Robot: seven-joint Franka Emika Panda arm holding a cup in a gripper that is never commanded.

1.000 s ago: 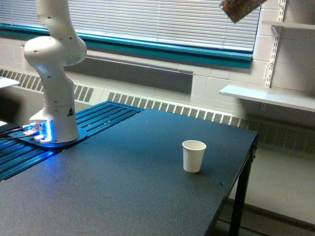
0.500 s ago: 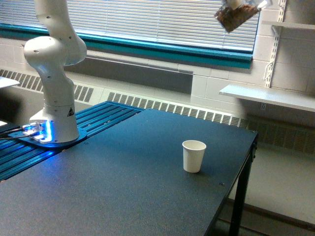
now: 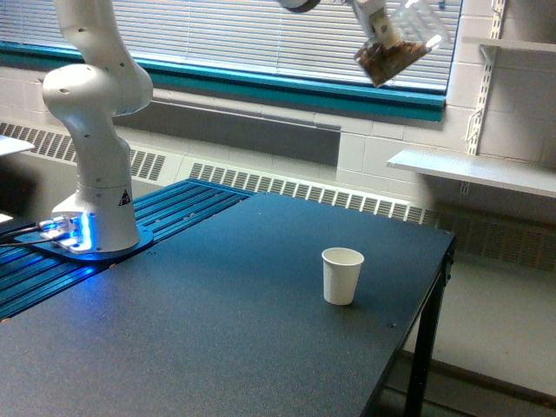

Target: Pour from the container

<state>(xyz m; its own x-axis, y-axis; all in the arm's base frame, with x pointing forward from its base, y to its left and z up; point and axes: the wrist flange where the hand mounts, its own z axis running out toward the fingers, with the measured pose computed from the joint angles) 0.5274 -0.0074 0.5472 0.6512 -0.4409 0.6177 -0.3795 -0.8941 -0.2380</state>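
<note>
One clear container (image 3: 398, 45) hangs in my pincer (image 3: 380, 30) near the top of the exterior view, at about one o'clock from the middle of the picture, tilted so that its brown granular contents lie toward the lower end. My pincer is closed on it (only part of the fingers shows below the upper edge, so how wide they stand I cannot tell exactly). Well below, at roughly six o'clock from the container, a white paper cup (image 3: 341, 275) stands upright on the dark surface (image 3: 217, 321), mouth open. My white base (image 3: 94, 174) sits at nine o'clock, far from the cup, on blue rails (image 3: 174, 204).
</note>
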